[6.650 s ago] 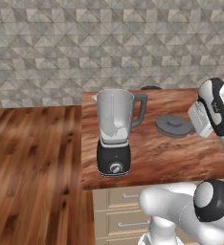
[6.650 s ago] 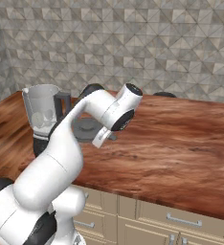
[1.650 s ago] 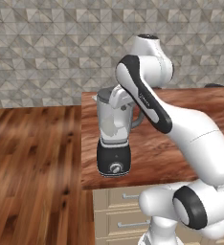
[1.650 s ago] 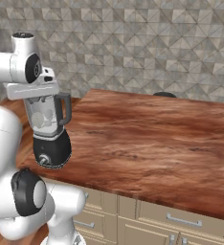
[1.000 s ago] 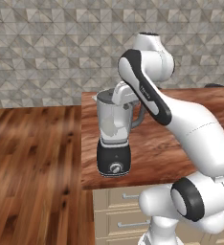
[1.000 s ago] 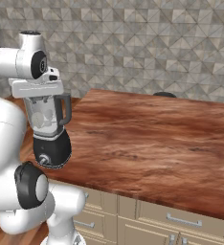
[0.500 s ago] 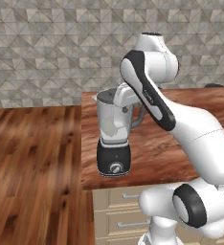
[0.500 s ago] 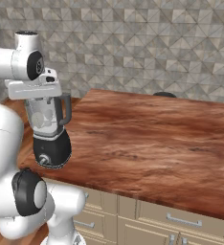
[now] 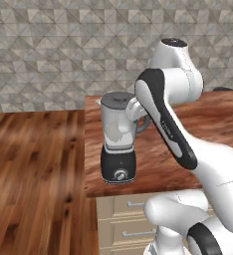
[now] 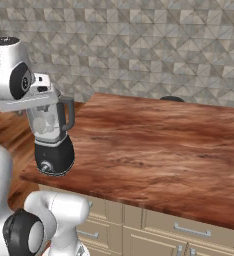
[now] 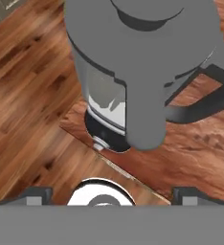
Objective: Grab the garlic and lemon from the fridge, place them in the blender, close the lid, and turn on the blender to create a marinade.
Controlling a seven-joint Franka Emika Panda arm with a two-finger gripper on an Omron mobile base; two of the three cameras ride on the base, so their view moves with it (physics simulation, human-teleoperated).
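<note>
Hand view: gripper (image 11: pixel 111 194) jaws spread wide, holding nothing, off to the near side of the lid (image 11: pixel 142 28), which sits seated on the blender (image 9: pixel 118 142) jar, so lid step looks done; silver knob (image 9: pixel 120 175), well below the gripper, still to be turned.

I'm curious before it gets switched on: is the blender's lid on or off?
On. The dark grey lid sits flat across the top of the blender jar, and the hand view looks down on it covering the opening.
</note>
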